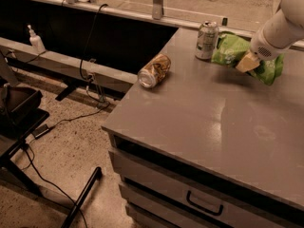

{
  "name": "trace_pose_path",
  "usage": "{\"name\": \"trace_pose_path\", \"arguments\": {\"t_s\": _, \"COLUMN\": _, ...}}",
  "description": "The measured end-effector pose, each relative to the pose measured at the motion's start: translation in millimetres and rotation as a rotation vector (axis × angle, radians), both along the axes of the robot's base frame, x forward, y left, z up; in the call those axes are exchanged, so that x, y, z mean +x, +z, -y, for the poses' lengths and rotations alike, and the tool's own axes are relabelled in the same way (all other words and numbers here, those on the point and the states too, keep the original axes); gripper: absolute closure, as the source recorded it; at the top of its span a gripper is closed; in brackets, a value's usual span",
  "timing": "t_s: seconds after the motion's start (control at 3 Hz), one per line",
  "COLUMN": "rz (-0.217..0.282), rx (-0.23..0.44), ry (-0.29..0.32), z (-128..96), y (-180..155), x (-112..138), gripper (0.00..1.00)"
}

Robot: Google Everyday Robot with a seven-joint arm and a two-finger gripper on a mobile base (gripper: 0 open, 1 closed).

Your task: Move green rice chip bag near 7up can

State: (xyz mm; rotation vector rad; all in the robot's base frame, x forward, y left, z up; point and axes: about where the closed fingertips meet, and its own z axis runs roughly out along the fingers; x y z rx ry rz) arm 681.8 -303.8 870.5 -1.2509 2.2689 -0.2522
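Observation:
The green rice chip bag [232,50] is just above the grey countertop [209,118] at the back right. The 7up can [207,40] stands upright right beside the bag's left edge. My gripper [248,62] is on the right part of the bag, its tan finger [247,61] pressed on the bag's front. The white arm reaches in from the upper right and hides part of the bag.
A copper-brown can [154,71] lies on its side near the counter's left edge. Drawers with a handle [204,204] sit below the counter. A dark cart [19,108] and cables are on the floor at left. A spray bottle [36,40] stands on a ledge.

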Motion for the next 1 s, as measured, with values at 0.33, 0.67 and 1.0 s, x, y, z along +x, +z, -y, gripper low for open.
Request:
{"name": "trace_pose_path", "arguments": {"t_s": 0.33, "rz": -0.004, "rx": 0.0, "ry": 0.002, "z": -1.0, "y": -2.3, "x": 0.4, "gripper": 0.36}}
{"name": "trace_pose_path", "arguments": {"t_s": 0.67, "rz": -0.007, "rx": 0.001, "ry": 0.004, "z": -2.2, "y": -4.8, "x": 0.9, "gripper": 0.13}}
{"name": "trace_pose_path", "arguments": {"t_s": 1.0, "rz": -0.011, "rx": 0.001, "ry": 0.005, "z": -3.2, "y": -7.0, "x": 1.3, "gripper": 0.0}}
